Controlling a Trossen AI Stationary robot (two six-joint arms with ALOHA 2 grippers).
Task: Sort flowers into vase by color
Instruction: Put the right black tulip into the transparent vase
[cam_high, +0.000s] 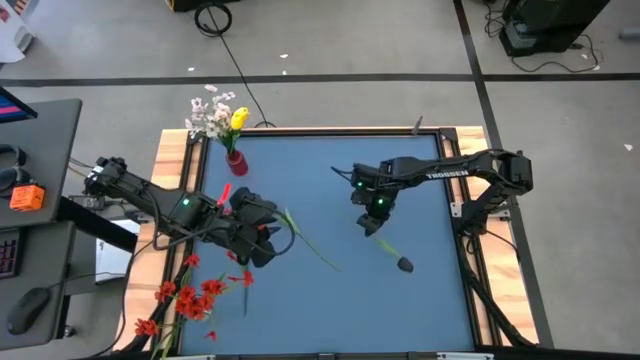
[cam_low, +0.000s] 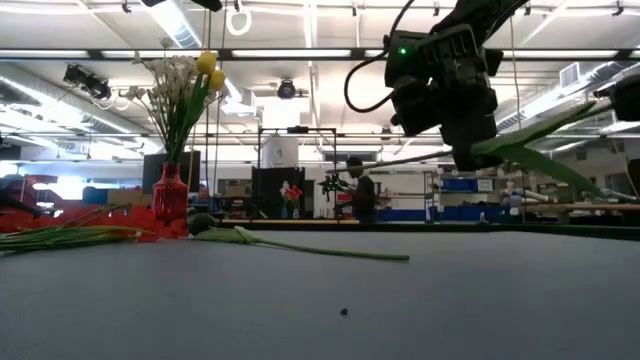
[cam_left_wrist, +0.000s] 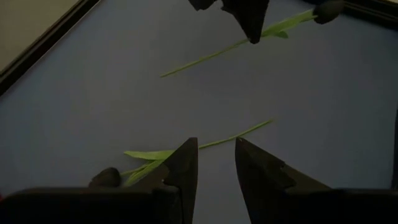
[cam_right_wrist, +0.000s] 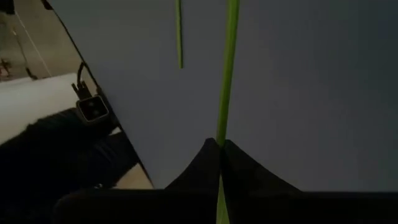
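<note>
A: Right gripper (cam_right_wrist: 219, 149) is pinched tight on a green stem (cam_right_wrist: 227, 74); the overhead view shows its dark bud (cam_high: 404, 264) hanging just past it.

B: Left gripper (cam_left_wrist: 216, 163) is slack over another stem (cam_left_wrist: 236, 132). Vase (cam_low: 170, 192) is well behind it.

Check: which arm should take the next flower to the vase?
Right, probably. The right gripper is already shut on a dark-bud flower's stem and holds it off the table. The left gripper is open and empty above another stem, though nearer the vase.
</note>
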